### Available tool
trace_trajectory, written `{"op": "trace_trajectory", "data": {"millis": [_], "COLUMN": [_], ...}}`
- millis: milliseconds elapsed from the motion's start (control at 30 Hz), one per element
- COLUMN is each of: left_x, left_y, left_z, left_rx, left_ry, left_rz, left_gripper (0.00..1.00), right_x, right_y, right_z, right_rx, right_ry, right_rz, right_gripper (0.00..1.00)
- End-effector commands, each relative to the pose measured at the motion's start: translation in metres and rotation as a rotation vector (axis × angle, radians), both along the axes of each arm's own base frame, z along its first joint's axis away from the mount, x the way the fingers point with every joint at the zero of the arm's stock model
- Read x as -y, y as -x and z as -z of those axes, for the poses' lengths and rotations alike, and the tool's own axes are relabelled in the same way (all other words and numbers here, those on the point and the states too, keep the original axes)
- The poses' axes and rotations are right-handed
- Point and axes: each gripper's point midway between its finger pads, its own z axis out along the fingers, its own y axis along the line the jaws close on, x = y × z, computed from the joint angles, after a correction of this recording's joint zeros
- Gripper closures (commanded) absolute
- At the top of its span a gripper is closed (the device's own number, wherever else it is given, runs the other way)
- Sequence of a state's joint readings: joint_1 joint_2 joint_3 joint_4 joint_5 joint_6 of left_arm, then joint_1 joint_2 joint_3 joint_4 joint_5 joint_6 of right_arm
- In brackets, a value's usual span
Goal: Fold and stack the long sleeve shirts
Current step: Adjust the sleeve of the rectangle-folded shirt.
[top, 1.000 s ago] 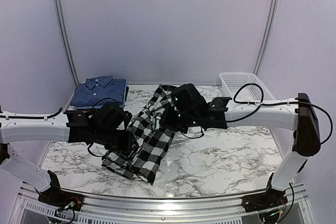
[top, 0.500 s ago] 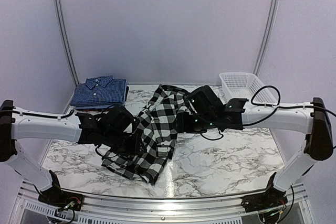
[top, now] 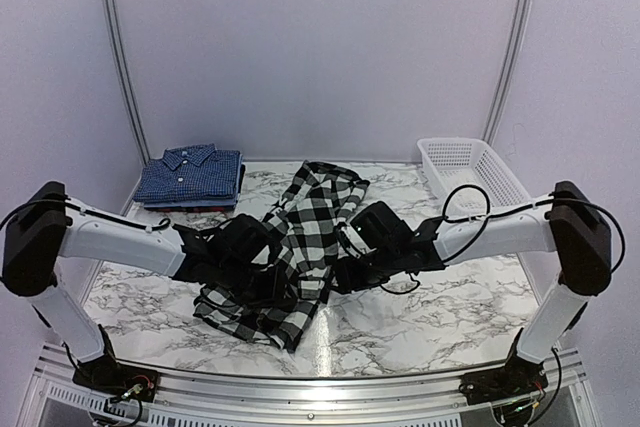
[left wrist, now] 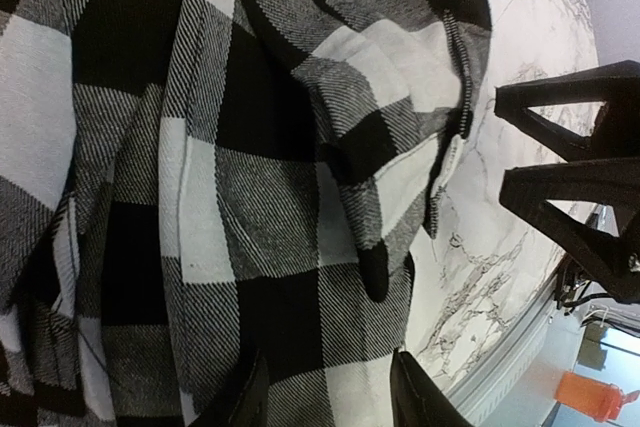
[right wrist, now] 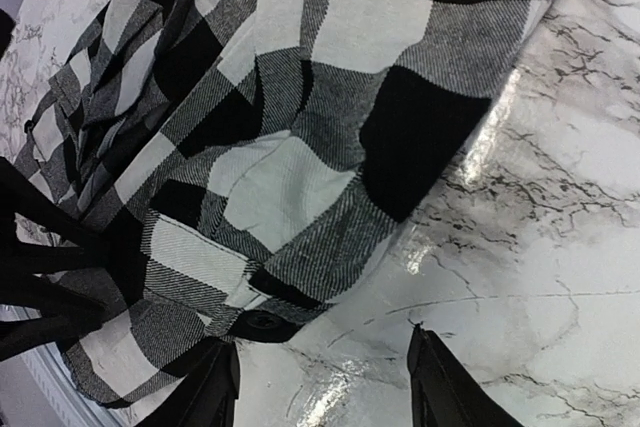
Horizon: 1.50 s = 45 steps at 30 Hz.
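Soft, even light fills the top view, tinting the pale walls [top: 320,47] faintly lilac; shadows on the marble surface [top: 450,297] stay weak. The right wrist view shows white glare streaks on the marble (brightest beside the checked shirt [right wrist: 330,27]); both wrist views hold the weave sharp, their fingers [right wrist: 432,387] near-black.

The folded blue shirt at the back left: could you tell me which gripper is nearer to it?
Left. The left gripper is over the checked shirt, in front and right of the folded blue shirt; the right gripper is farther right, at the checked shirt's right edge.
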<state>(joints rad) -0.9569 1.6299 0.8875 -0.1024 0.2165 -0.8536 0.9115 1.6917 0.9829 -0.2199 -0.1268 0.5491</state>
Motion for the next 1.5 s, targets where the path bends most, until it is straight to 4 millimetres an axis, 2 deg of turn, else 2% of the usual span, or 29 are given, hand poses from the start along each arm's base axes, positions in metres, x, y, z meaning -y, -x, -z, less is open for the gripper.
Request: {"op": "trace_trajectory", "data": {"millis": [0,100,233,333,433,567,667,733,867,1000,1067,1200,1333,1467], "left_x": [0.020,0.031,0.039,0.041,0.043,0.046,0.047,0.047,0.040,0.025,0.012,0.002,-0.010,-0.017], "left_y": [-0.007,-0.014,-0.020,-0.021,-0.023,-0.026,-0.027,-0.025,-0.020,-0.015,-0.011,0.003,0.017,0.026], "left_z": [0.001,-0.007,-0.009,-0.003,0.002,0.003,-0.006,-0.019,-0.039,-0.045,-0.040,-0.033,-0.023,-0.019], "left_rx": [-0.007,0.026,0.033,0.025,0.019,0.009,-0.008,-0.029,-0.092,-0.183,-0.233,-0.330,-0.414,-0.460], "left_ry": [0.063,0.120,0.133,0.130,0.126,0.127,0.152,0.184,0.222,0.263,0.247,0.258,0.257,0.247], "left_rz": [0.004,-0.003,-0.004,-0.007,-0.014,-0.030,-0.049,-0.055,-0.047,-0.033,-0.042,-0.018,-0.017,-0.019], "left_gripper": [0.56,0.55,0.55,0.57,0.63,0.78,0.97,1.00,1.00,1.00,1.00,1.00,1.00,1.00], "right_x": [-0.022,-0.022,-0.025,-0.026,-0.028,-0.026,-0.017,-0.012,0.000,0.015,0.022,0.034,0.033,0.027], "right_y": [-0.004,-0.005,-0.009,-0.011,-0.011,-0.015,-0.023,-0.030,-0.054,-0.088,-0.106,-0.136,-0.148,-0.150], "right_z": [-0.015,-0.008,-0.004,-0.002,-0.003,-0.012,-0.016,-0.022,-0.036,-0.054,-0.062,-0.072,-0.074,-0.072], "right_rx": [0.014,0.002,-0.006,-0.012,-0.017,0.001,0.035,0.052,0.101,0.150,0.169,0.206,0.214,0.213], "right_ry": [-0.121,-0.124,-0.138,-0.138,-0.141,-0.132,-0.084,-0.072,-0.064,-0.081,-0.101,-0.110,-0.111,-0.112], "right_rz": [-0.023,-0.009,0.001,0.008,0.004,0.015,0.041,0.054,0.090,0.141,0.167,0.202,0.189,0.156], "right_gripper": [0.47,0.50,0.54,0.57,0.60,0.60,0.60,0.60,0.59,0.59,0.59,0.59,0.59,0.59]}}
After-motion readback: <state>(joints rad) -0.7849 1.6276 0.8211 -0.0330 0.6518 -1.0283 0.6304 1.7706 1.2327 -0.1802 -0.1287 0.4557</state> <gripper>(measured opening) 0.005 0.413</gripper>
